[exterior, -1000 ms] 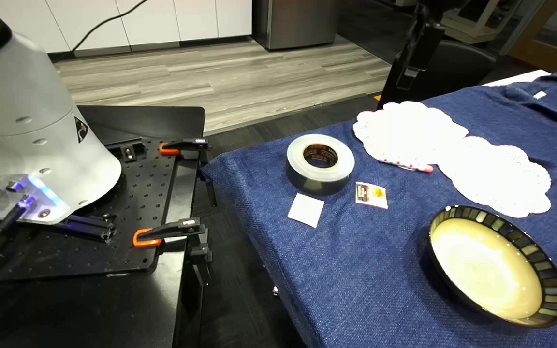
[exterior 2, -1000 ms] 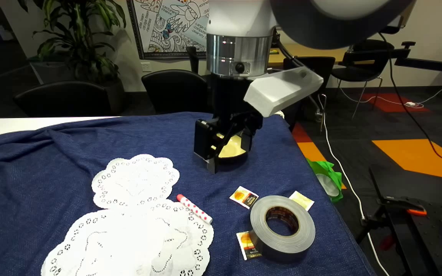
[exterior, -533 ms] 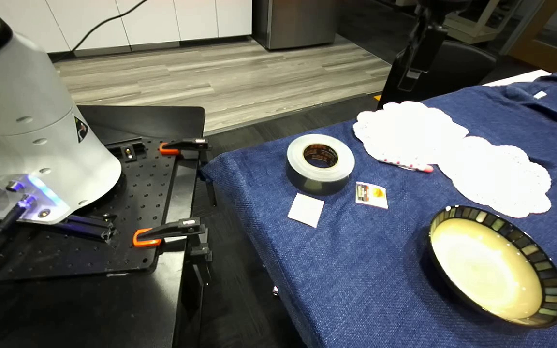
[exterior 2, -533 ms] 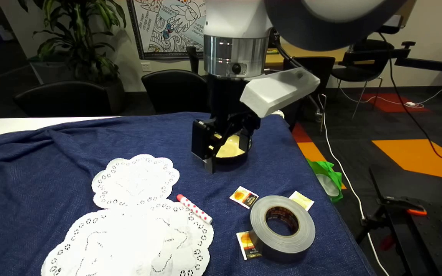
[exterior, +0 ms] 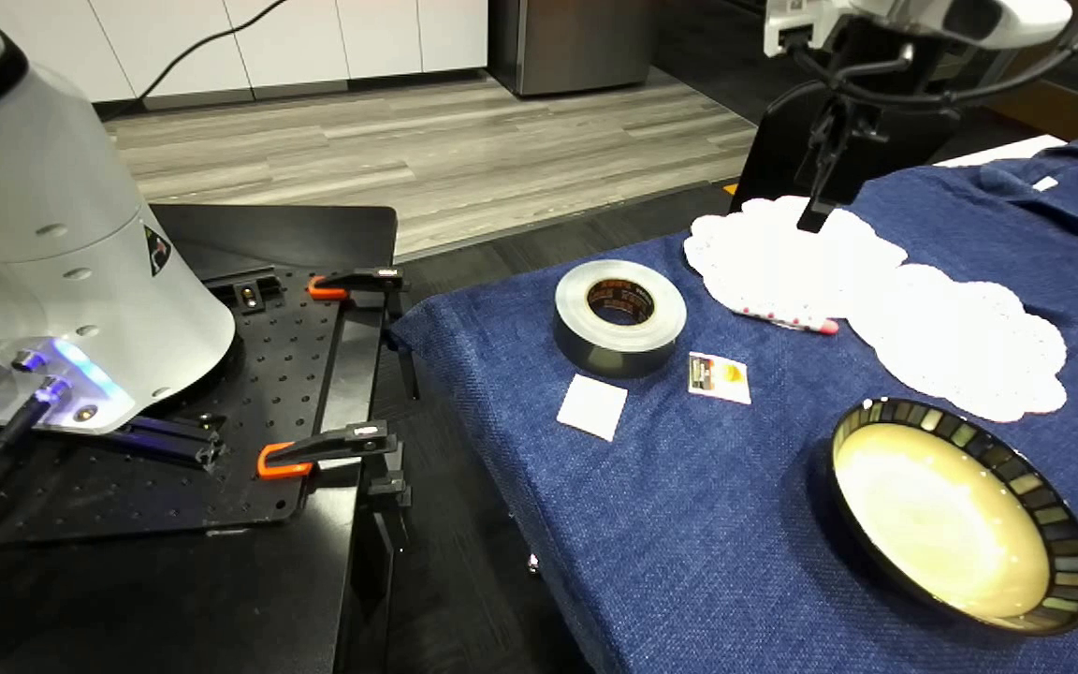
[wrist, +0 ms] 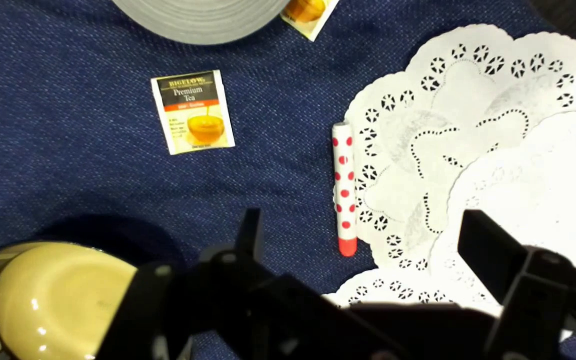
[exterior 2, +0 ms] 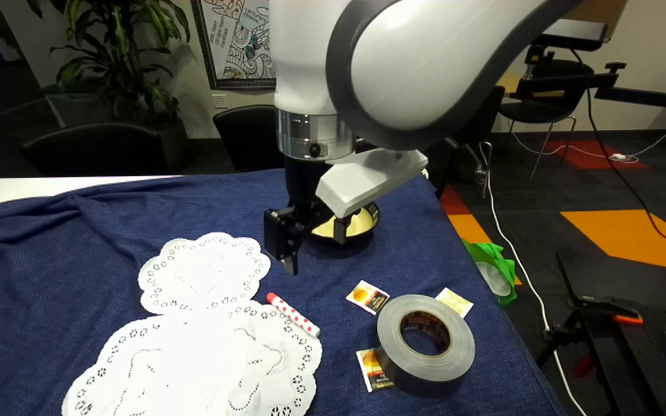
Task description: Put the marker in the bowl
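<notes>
Blue woven cloth (exterior 2: 38, 260) covers most of the white tabletop (exterior 2: 21, 188); pressing into it on the way down would probably ruck it, shifting what lies on it. White, scalloped paper doilies (exterior 2: 194, 358) rest on the cloth and look thin enough to slide or lift if brushed. In an exterior view a round, dark, ceramic-looking bowl (exterior: 941, 524) with a cream-yellow inside and patterned rim sits near right; a low carry could knock that rim, and an early release could miss it. Black and two-fingered, the tool (wrist: 362, 217) hangs above the cloth, fingers (wrist: 251, 227) spread wide and gripping nothing. Silver-grey and ring-shaped, the roll of tape (exterior 2: 425, 368) lies well apart from the tool, so a collision there seems unlikely. Slimmest of all, the white, red-dotted, plastic-looking marker (wrist: 344, 190) with a solid red end lies along a doily's edge, outside the bowl. Closing too low could pinch paper with it; coming down off-centre, one finger could touch first and roll the round barrel away. Its long axis lies flat: in the wrist view it runs almost straight near to far, red end near, white end far, roughly square to the line between the fingers. In an exterior view the marker (exterior 2: 292, 315) slants, red end far left, white end near right.
</notes>
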Robot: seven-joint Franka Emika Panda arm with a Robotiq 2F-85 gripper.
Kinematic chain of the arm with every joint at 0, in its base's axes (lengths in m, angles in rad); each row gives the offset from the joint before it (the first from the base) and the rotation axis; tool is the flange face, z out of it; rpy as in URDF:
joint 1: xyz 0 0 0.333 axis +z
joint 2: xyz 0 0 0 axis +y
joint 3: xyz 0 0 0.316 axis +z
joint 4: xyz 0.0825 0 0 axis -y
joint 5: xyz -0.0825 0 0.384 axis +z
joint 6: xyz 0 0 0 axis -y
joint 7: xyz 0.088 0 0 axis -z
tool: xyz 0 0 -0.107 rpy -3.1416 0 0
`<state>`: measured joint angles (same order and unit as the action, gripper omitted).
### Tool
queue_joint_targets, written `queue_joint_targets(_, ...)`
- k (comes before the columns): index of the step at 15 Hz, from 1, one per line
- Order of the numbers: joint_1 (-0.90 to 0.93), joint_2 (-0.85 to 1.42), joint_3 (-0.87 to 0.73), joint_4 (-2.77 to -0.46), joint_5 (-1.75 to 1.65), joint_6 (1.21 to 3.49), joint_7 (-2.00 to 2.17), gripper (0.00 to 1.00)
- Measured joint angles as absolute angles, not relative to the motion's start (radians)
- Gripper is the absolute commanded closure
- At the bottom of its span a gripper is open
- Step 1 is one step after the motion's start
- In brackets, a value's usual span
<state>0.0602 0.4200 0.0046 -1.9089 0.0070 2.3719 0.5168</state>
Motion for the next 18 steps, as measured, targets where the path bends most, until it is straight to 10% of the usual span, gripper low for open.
queue_joint_targets(16,0.074,0.821,-0.027,-1.532,0.006,2.376,0.452,0.0)
queue_joint_targets(18,0.074,0.846,-0.028,-1.508,0.006,2.376,0.452,0.25)
